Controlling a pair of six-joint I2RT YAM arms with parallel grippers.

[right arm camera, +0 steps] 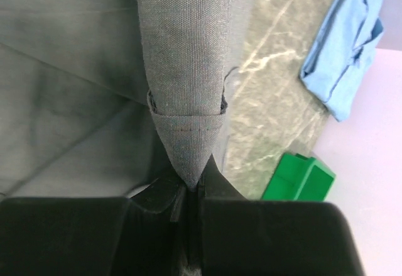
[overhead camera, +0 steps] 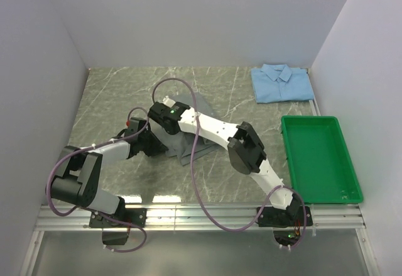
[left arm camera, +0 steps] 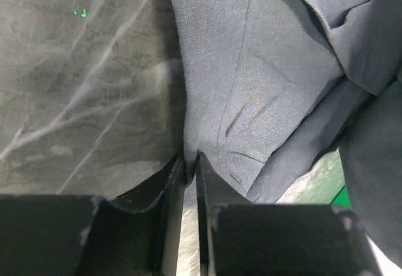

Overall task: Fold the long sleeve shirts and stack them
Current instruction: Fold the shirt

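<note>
The grey shirt [overhead camera: 191,147] lies partly gathered in the middle of the table, under both arms. My left gripper [overhead camera: 152,144] is at its left edge and is shut on a fold of the grey cloth [left arm camera: 251,87]; the jaws pinch it at the tips [left arm camera: 190,160]. My right gripper [overhead camera: 158,114] is over the shirt's middle part and is shut on a pointed, stitched piece of the grey shirt [right arm camera: 188,49], held at the tips [right arm camera: 195,185]. The light blue shirt [overhead camera: 281,82] lies folded at the back right, and shows in the right wrist view [right arm camera: 345,43].
A green plastic tray [overhead camera: 319,156] stands at the right, near the table's edge; its corner shows in the right wrist view [right arm camera: 298,178]. White walls close the table at the back and both sides. The marbled tabletop [overhead camera: 113,100] is bare at the left.
</note>
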